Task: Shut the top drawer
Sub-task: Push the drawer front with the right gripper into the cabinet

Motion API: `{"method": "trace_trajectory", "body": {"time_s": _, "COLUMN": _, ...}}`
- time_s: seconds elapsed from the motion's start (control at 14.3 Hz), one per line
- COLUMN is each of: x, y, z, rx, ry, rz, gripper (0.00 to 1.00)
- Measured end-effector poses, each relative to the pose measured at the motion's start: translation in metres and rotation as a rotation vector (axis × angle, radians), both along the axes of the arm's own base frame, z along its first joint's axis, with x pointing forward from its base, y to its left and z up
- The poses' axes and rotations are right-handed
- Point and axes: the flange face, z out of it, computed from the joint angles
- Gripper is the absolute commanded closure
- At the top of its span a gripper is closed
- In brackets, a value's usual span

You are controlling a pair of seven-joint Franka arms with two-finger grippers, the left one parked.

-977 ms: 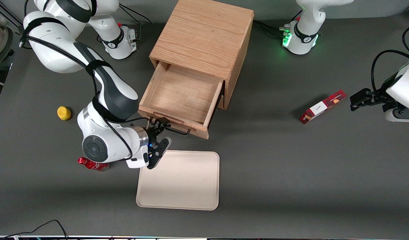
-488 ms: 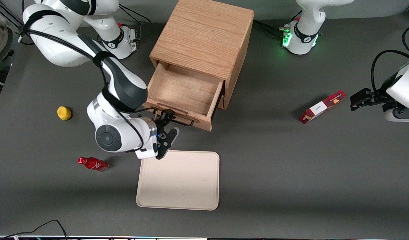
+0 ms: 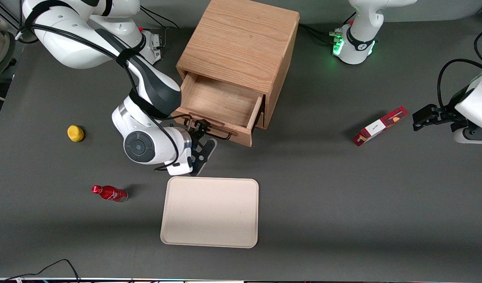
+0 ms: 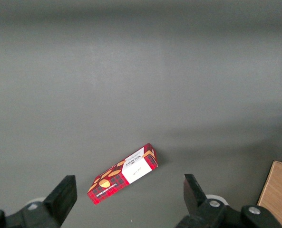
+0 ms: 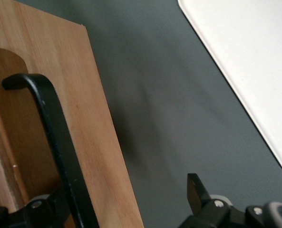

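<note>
The top drawer [image 3: 221, 104] of the light oak cabinet [image 3: 241, 43] stands partly pulled out, and its wooden inside is bare. My right gripper [image 3: 204, 138] is pressed against the drawer's front, at the end of the black wire handle [image 3: 221, 135] nearer the working arm. It is open. In the right wrist view the handle [image 5: 55, 137] runs along the drawer front [image 5: 100, 142]. One fingertip [image 5: 194, 184] hangs over the grey table, and the gripper [image 5: 117, 199] straddles the front's edge without clamping anything.
A cream tray [image 3: 211, 212] lies on the table nearer the camera than the gripper. A red bottle [image 3: 109, 193] and a yellow object [image 3: 75, 133] lie toward the working arm's end. A red box [image 3: 379, 125] lies toward the parked arm's end.
My arm has moved away from the camera toward the cabinet, off the tray's edge. The top drawer has slid further into the cabinet with it.
</note>
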Motion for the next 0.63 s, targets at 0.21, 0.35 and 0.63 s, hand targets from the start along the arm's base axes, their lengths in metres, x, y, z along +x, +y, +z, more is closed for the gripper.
{"method": "trace_trajectory", "body": {"time_s": 0.21, "x": -0.009, "y": -0.001, "z": 0.002, "rx": 0.004, "ry": -0.004, "rz": -0.005, "gripper": 0.0}}
{"method": "trace_trajectory", "body": {"time_s": 0.35, "x": -0.017, "y": 0.001, "z": 0.003, "rx": 0.005, "ry": -0.003, "rz": 0.0, "gripper": 0.0}}
{"method": "trace_trajectory", "body": {"time_s": 0.63, "x": -0.031, "y": 0.004, "z": 0.008, "rx": 0.021, "ry": 0.0, "rz": -0.004, "gripper": 0.0}}
